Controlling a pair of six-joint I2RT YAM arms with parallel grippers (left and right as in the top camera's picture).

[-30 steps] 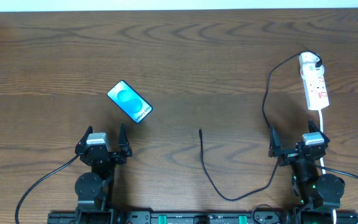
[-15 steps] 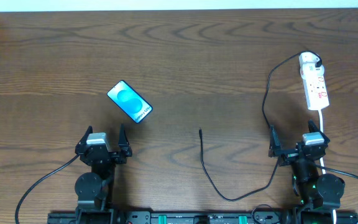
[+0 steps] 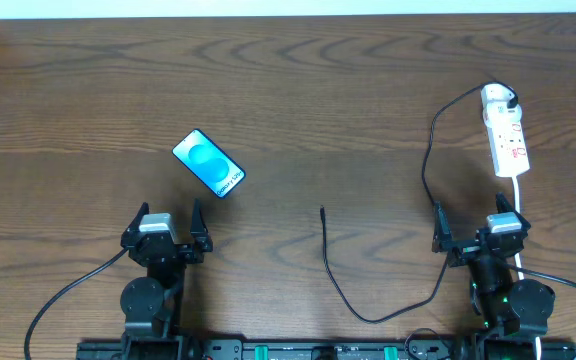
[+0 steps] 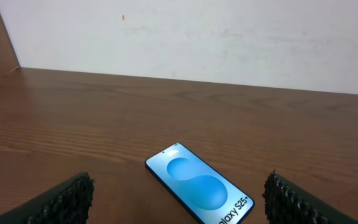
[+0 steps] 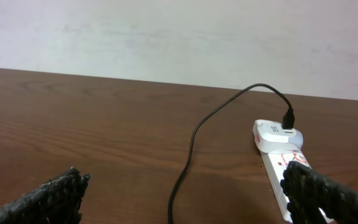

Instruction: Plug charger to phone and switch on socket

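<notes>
Overhead only — charger (image 3: 326, 250) tip loose mid-table, apart from phone (image 3: 208, 164) and socket (image 3: 509, 140); left gripper (image 3: 171, 210), right gripper (image 3: 471, 212) spread wide, empty.

Left gripper (image 3: 167, 214): black, two-fingered, with a silver-grey block on top.
Right gripper (image 3: 471, 218): black as well, same grey block.
Finger pads (image 4: 67, 199): black, rough and knobbly.
Arm bases (image 3: 143, 298): round black joint housings.
Cables (image 3: 65, 290): thick, black, curving off each arm.
Mounting rail (image 3: 318, 351): black with green fittings.
</notes>
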